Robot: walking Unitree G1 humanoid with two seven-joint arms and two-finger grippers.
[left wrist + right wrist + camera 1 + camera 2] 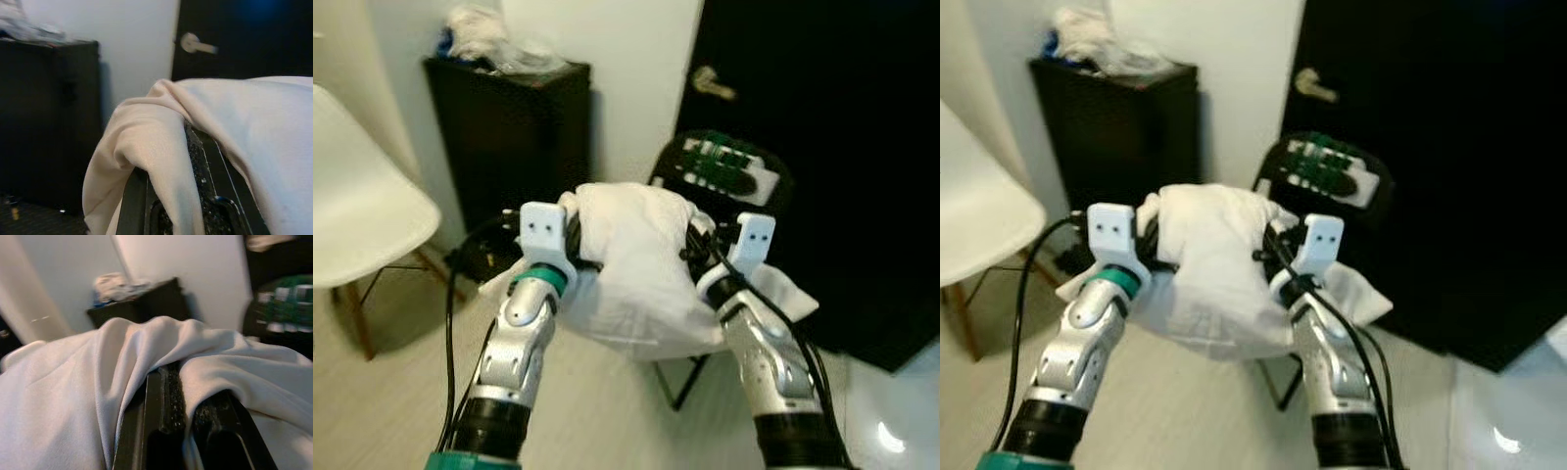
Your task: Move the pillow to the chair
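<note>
I hold a white pillow at chest height between both arms. My left gripper is shut on the pillow's left side and my right gripper on its right side. In the left wrist view the pillow cloth drapes over a black finger. Seen from the right wrist, folds of the pillow are pinched around the black fingers. A white shell chair with wooden legs stands at the far left, apart from the pillow.
A black cabinet with bags and cloth on top stands against the back wall. A black door with a metal handle is at right. Behind the pillow a dark chair carries a green-and-white object. The floor is pale.
</note>
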